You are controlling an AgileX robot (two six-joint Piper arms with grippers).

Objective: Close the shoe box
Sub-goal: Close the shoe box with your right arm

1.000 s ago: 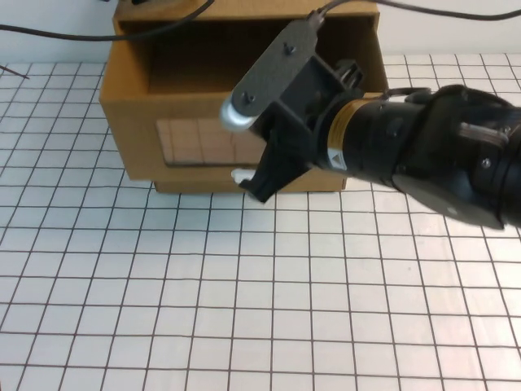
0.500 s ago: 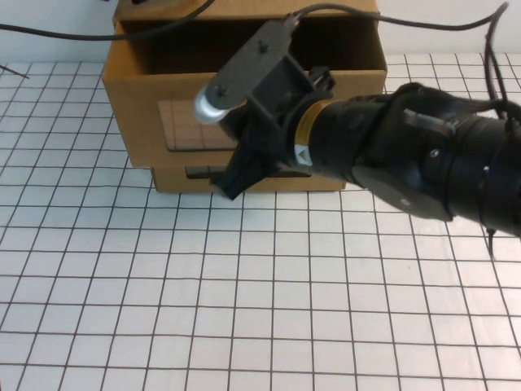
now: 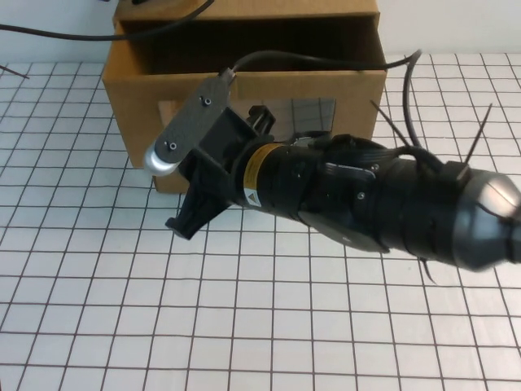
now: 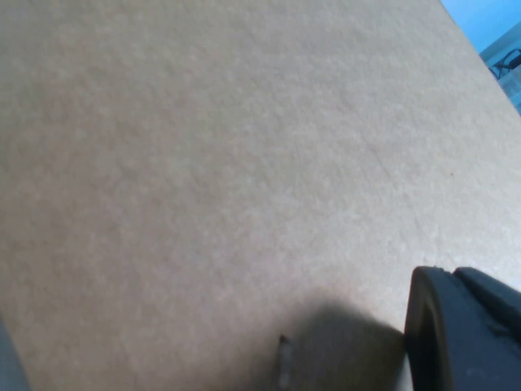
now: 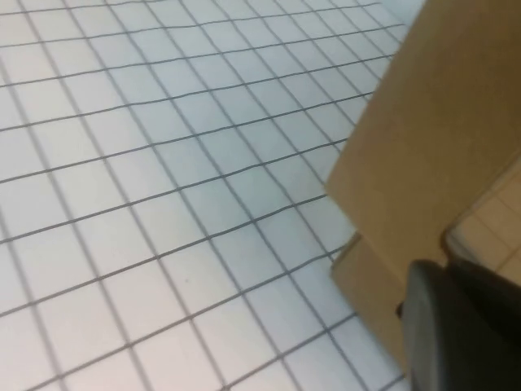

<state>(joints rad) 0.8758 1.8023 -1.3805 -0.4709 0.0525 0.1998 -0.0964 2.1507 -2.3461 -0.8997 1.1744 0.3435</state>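
Observation:
The shoe box [image 3: 134, 122] is brown cardboard at the back of the table, its drawer pulled out with the dark inside open at the top. Part of its clear window [image 3: 313, 112] shows; the white tab is hidden behind my right arm. My right gripper [image 3: 184, 221] hangs low over the table in front of the box's left part, apart from it. The right wrist view shows one dark finger [image 5: 464, 326] beside the box's corner [image 5: 423, 147]. In the left wrist view, one finger of my left gripper [image 4: 460, 334] lies against plain brown cardboard [image 4: 228, 163].
A second, lower brown box panel [image 3: 167, 181] sits under the shoe box and also shows in the right wrist view [image 5: 366, 269]. The white gridded table [image 3: 163, 309] stretches in front. Black cables [image 3: 57, 34] run across the top of the box.
My right arm has swung left and toward the front, carrying its gripper from the box's front panel down to the table. The front panel has shifted slightly backward.

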